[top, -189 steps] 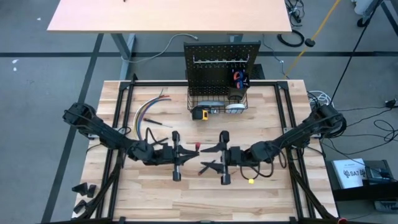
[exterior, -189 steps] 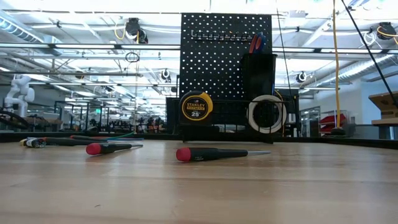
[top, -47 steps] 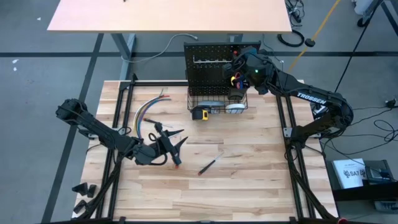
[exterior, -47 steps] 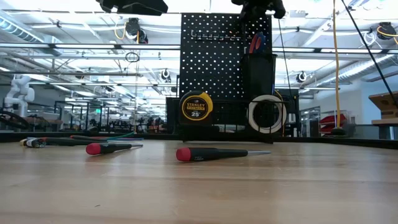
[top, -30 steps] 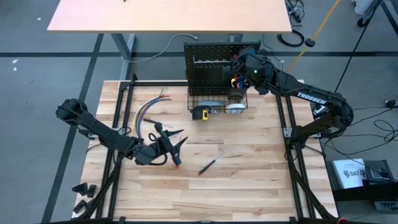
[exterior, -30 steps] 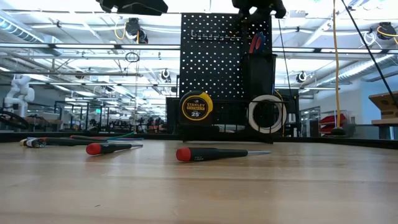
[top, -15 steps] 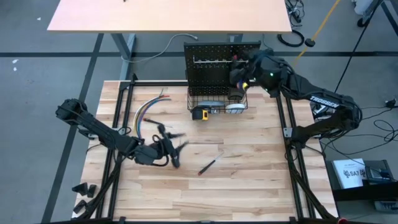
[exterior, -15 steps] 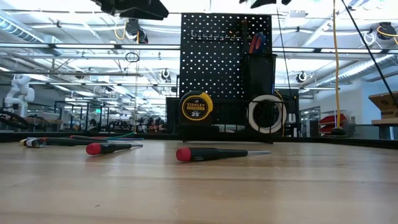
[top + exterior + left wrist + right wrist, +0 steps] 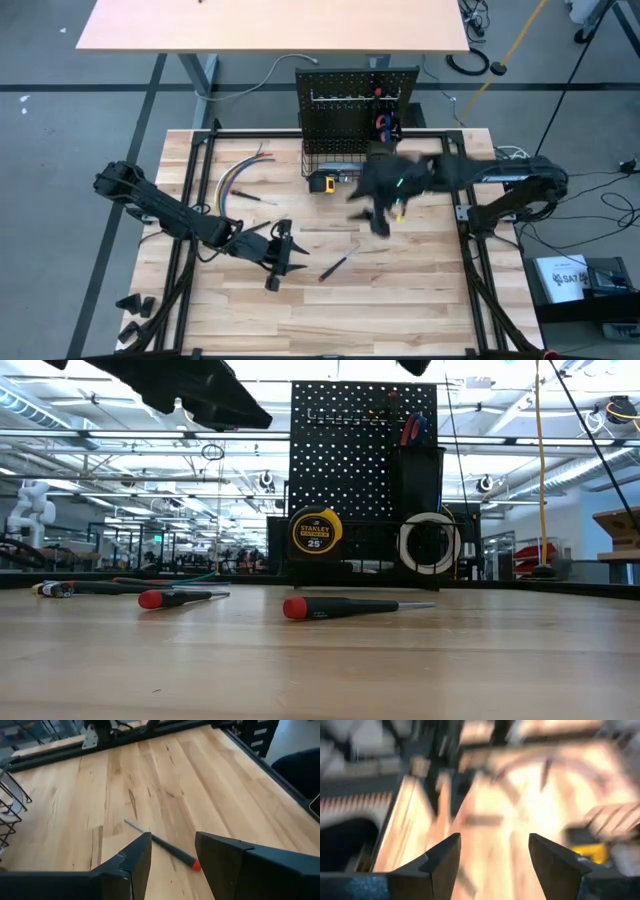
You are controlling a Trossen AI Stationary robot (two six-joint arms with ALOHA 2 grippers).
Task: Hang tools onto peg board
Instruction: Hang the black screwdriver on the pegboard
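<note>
The upright black perforated peg board [image 9: 357, 105] stands at the far edge of the light wooden tabletop [image 9: 420, 300], with red- and blue-handled tools in its small black cup [image 9: 384, 126]. A yellow tape measure [image 9: 322, 182] sits just in front of its black wire basket [image 9: 345, 166]. A slim black screwdriver with a red tip [image 9: 165, 846] lies loose on the tabletop, well in front of the board. The left hand [image 9: 277, 262] hovers beside that screwdriver, released and empty. The right hand [image 9: 378, 210], blurred, hangs in front of the basket, fingers apart, holding nothing.
</note>
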